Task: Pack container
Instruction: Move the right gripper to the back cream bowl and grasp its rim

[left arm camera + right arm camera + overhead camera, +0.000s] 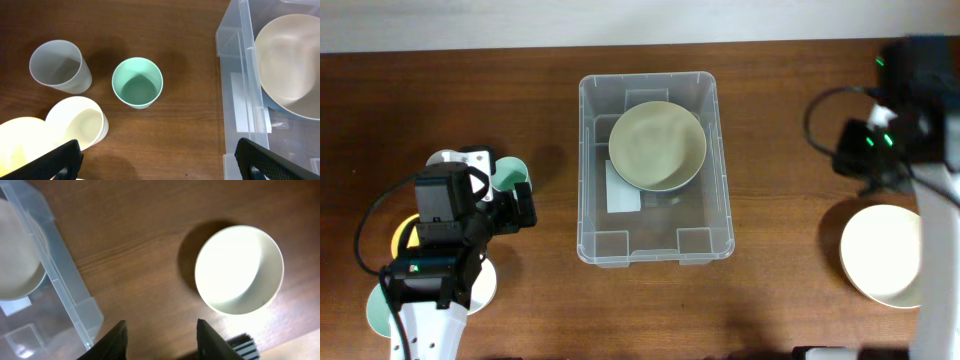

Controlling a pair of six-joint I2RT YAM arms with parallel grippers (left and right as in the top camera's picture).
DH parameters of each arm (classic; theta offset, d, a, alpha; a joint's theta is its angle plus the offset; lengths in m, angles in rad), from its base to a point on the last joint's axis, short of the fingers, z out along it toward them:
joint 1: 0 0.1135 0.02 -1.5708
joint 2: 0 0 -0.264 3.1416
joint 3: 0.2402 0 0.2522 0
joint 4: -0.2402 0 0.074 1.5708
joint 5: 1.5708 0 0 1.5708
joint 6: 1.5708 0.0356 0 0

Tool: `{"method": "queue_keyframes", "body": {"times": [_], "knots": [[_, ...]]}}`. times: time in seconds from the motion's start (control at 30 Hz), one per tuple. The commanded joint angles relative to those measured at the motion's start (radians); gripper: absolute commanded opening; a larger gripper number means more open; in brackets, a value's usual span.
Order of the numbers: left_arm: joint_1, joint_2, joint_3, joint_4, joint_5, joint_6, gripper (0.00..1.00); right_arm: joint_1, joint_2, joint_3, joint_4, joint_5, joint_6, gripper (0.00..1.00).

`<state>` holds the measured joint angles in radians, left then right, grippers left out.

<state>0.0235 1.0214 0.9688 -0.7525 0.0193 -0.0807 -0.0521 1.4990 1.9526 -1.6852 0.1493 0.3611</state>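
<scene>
Our left gripper (160,162) stands with its dark fingers spread as wide as they go, with only bare wood between them. Our right gripper (162,340) is partly spread and also grips nothing.

Just ahead of the left fingers we count three cups, upright and apart from one another: a mint-green cup (137,82), a grey cup (60,65) and a cream cup (80,122). All are smooth, round and matt. Beside the cream cup lies a pale yellow rim (17,145); we cannot tell whether it is a cup or a bowl. From overhead the arm covers part of this cluster, so we cannot count every piece there.

We count three bowls. A cream bowl (239,270), round and glossy, sits on the wood ahead of the right fingers, well apart from the bin. An olive bowl (657,147) lies inside the container (650,78), in its far half, nested in a blue one.

The one container is clear plastic and rectangular, with a rounded rim and stepped corners. It stands at the middle of the brown wooden table (470,100), between the two arms. One white label (622,190) sits on its bottom, partly under the olive bowl; we can read no writing on it.
</scene>
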Motion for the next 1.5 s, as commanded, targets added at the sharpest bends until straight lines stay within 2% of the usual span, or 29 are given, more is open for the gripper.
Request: {"method": "queue_keyframes", "body": {"times": [0.0,0.1,0.13,0.23,0.43,0.67,0.97,1.07,1.27,1.47], "knots": [[-0.001,0.000,0.019,0.000,0.011,-0.013,1.00,-0.053,-0.138,-0.092,0.020,0.023,0.044,0.49],[-0.001,0.001,0.019,0.000,0.011,-0.013,1.00,-0.107,-0.200,-0.214,0.080,0.024,0.045,0.60],[-0.001,0.001,0.019,0.000,0.011,-0.013,1.00,-0.145,-0.215,-0.301,0.134,0.024,0.044,0.67],[-0.001,0.001,0.019,-0.001,0.011,-0.013,1.00,-0.212,-0.200,-0.439,0.247,0.024,0.044,0.79],[-0.001,0.000,0.019,-0.001,0.011,-0.013,1.00,-0.333,-0.053,-0.632,0.483,0.020,0.045,0.80],[-0.001,0.000,0.019,-0.001,0.011,-0.013,1.00,-0.360,0.207,-0.648,0.608,0.020,0.044,0.79],[-0.001,0.000,0.019,-0.001,0.011,-0.013,1.00,-0.361,0.434,-0.648,0.662,0.033,0.069,0.70],[-0.001,0.000,0.019,-0.001,0.011,-0.013,1.00,-0.361,0.466,-0.648,0.674,0.056,0.093,0.67],[-0.001,0.000,0.019,-0.001,0.011,-0.013,1.00,-0.361,0.473,-0.649,0.695,0.073,0.093,0.55],[-0.001,0.000,0.019,-0.001,0.011,-0.013,1.00,-0.361,0.474,-0.657,0.700,0.073,0.093,0.26]]}}
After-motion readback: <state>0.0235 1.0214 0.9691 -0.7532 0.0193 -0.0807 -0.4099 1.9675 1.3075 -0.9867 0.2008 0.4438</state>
